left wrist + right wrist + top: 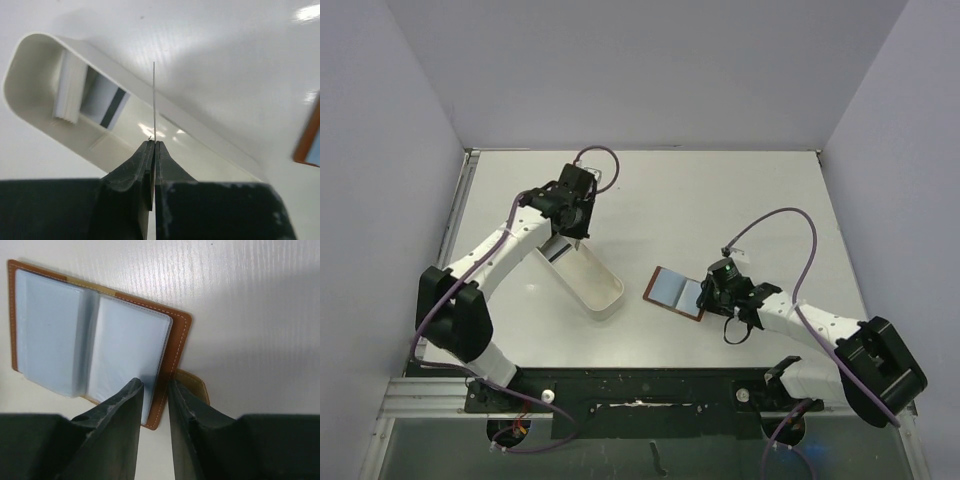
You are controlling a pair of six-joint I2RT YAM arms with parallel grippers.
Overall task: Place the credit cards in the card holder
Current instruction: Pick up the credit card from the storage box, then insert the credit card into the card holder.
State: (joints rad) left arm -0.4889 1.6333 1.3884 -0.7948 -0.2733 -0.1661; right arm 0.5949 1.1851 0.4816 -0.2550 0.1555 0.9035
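One credit card (154, 100) stands edge-on, clamped in the left gripper (152, 144) above the white tray (30, 55) — held clear for carrying, I judge. The card holder (176, 335) lies open on the table (250, 290), the right gripper (156, 390) at its corner, fingers parted — probably to steady it.

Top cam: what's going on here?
The left gripper is shut on a single card, holding it edge-on over the white tray. A stack of cards sits at one end of the tray. The right gripper is down at the open card holder on the table, jaws apart astride its edge. The holder's visible sleeves look empty.
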